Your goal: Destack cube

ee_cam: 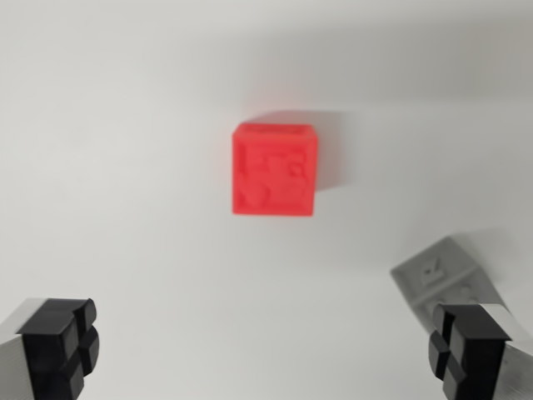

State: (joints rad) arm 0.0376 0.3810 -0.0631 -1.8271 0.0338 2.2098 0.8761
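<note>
Blur softens the whole wrist view, so fine detail is hard to read. A bright red plastic cube point(274, 170) sits on the plain white tabletop point(125, 125) a little above the picture's middle, its top face marked with raised or sunken shapes that cannot be made out clearly. A soft shadow falls off its far side and toward the wrist view's right.

At the lower right, a light grey plastic cube point(441, 279) with faint relief on its face lies on the same surface, well apart from the red one. Its lower part is hidden behind the finger in front of it, and whether the two touch cannot be told from here.

The end effector point(266, 350) stands spread wide with nothing between its jaws — the red cube lies beyond the fingertips, not in the gap. Only the tips show: the black pad on the wrist view's left point(60, 343) is cut off by the bottom edge and by the left corner, and the black pad on the right point(465, 350) likewise runs out of frame at the bottom, with pale finger bodies behind each.
</note>
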